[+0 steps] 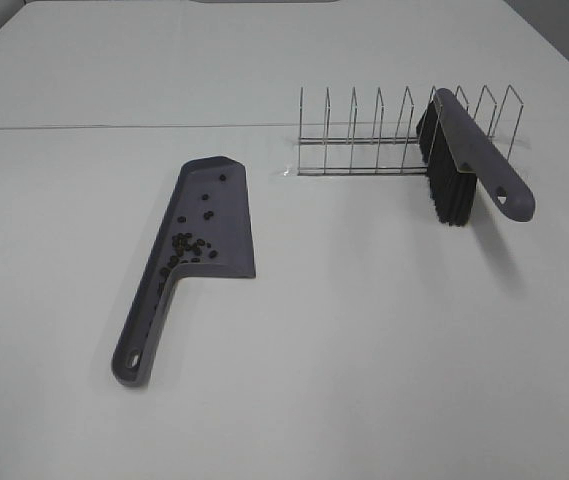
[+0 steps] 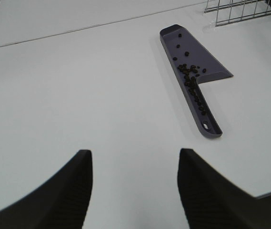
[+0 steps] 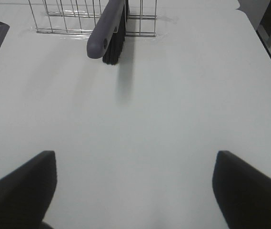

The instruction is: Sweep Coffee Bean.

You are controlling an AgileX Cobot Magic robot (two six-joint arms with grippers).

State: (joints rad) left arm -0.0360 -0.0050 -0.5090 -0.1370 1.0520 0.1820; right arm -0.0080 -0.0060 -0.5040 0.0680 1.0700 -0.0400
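Observation:
A grey dustpan (image 1: 209, 225) lies on the white table left of centre, its handle toward the front. Several dark coffee beans (image 1: 188, 245) sit inside the pan, clustered where the pan narrows into the handle; the left wrist view shows them too (image 2: 189, 76), some along the handle channel. A grey brush (image 1: 469, 155) with black bristles rests propped in the wire rack (image 1: 384, 135) at the back right. My left gripper (image 2: 135, 183) stands open over bare table, well short of the dustpan (image 2: 192, 67). My right gripper (image 3: 135, 183) is wide open, with the brush (image 3: 107, 33) ahead of it.
The wire rack (image 3: 73, 16) with upright dividers stands at the back. A seam (image 1: 114, 127) runs across the table behind the dustpan. The table's right edge (image 3: 268, 52) shows in the right wrist view, its near corner (image 2: 268, 193) in the left wrist view.

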